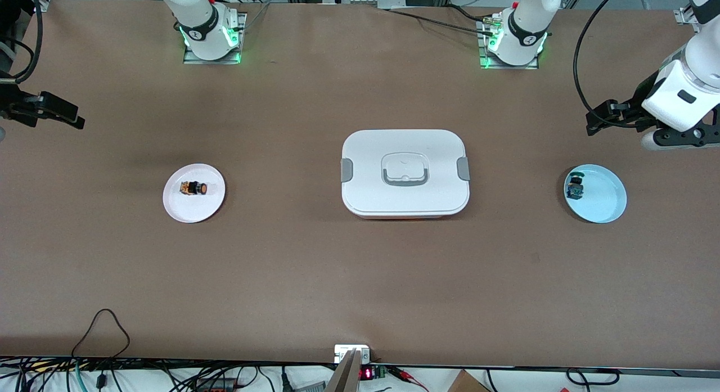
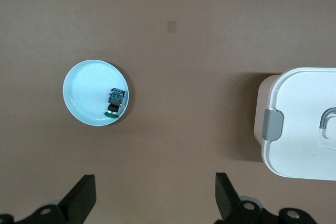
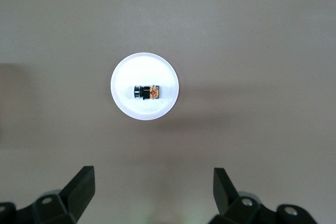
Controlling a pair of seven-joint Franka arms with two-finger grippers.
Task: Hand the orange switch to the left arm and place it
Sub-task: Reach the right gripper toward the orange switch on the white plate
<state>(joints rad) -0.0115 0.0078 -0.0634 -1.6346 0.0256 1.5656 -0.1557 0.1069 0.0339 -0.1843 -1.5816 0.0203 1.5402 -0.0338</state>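
**Both grippers open, nothing held**

Front: right gripper (image 1: 53, 113) high near white plate (image 1: 194, 207) holding orange switch (image 1: 194, 188); box (image 1: 405, 206) mid-table blocks the direct path. Left gripper (image 1: 610, 119) waits near blue plate (image 1: 604, 209).

Left wrist: fingers (image 2: 84, 198) apart over bare table.

Right wrist: fingers (image 3: 81, 184) apart, switch untouched.

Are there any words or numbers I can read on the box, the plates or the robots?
None can be read.
Box: plain white lid, no writing.
White plate and blue plate: no writing.
Orange switch: a patterned block, too small to read.
Round marks on the arm bases: too small to read.
Red digits on a small display at the table's edge: too blurred to read.
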